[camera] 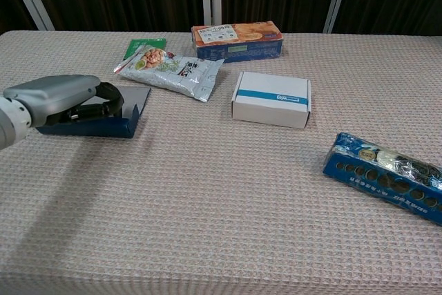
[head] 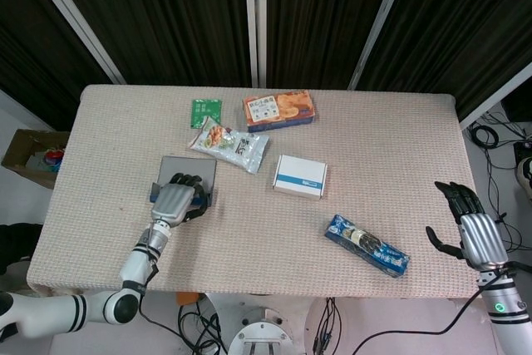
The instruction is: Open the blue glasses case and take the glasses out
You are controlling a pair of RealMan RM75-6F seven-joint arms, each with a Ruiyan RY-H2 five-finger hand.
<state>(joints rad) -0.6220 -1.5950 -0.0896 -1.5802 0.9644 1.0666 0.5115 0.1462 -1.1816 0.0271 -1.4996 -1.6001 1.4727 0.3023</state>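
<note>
- Broadly, the table (head: pixel 399 130) with its woven beige cloth carries everything, and the blue glasses case (head: pixel 184 177) lies toward its left part, flat on the cloth, just below and left of the snack bag (head: pixel 229 144).
- The case shows a grey upper face and a blue side wall (camera: pixel 97 126) in the chest view; that grey face is the opened lining, and no glasses are visible.
- The left hand (head: pixel 176 203) sits on the near edge of the case, dark fingers (camera: pixel 110 94) curled over its front; it looks to be pressing or gripping that edge, though the contact itself is hidden behind the hand.
- The right hand (head: pixel 470 226) hangs off the table's far right edge, fingers spread and holding nothing (well apart from the case).
- Other items lie clear of the work: the biscuit box (head: pixel 278 109) and green packet (head: pixel 205 111) at the back, the white box (head: pixel 300 175) in the middle, the blue cookie tray (head: pixel 366 244) to the right.
- My reading is that the case is already open, the left hand is shifting and turning it, and the glasses are not yet out.
- The next move likely calls for letting go of the turned case, without the thin case sliding on the cloth, and then a light pinch on the frame.
</note>
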